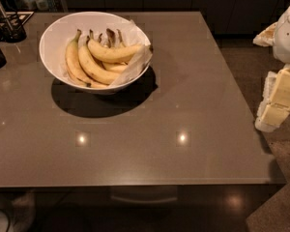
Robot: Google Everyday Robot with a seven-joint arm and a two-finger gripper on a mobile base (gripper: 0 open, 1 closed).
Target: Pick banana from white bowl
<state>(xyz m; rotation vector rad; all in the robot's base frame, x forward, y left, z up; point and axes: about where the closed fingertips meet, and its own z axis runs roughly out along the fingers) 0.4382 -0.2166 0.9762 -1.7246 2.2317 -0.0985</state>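
Camera view, single entry.

- Gripper (278, 98): at the right edge of the scene, beyond the right side of the table (193, 110), over the floor. I cannot tell how wide it stands, and I see nothing held in it.
- Banana (115, 53): lies topmost in the white bowl (55, 37), which stands at the far left of the table. From the gripper it lies well apart, to the left and farther away. Its long axis runs left to right, dark tip towards the right rim.
- Other bananas (73, 62): left of and beneath it, stems pointing far.
- Crumpled paper (135, 65): on the right rim, on the gripper's side. I judge it the likeliest thing to snag.
- Dark utensil holder (8, 27): far left corner, clear of my path.
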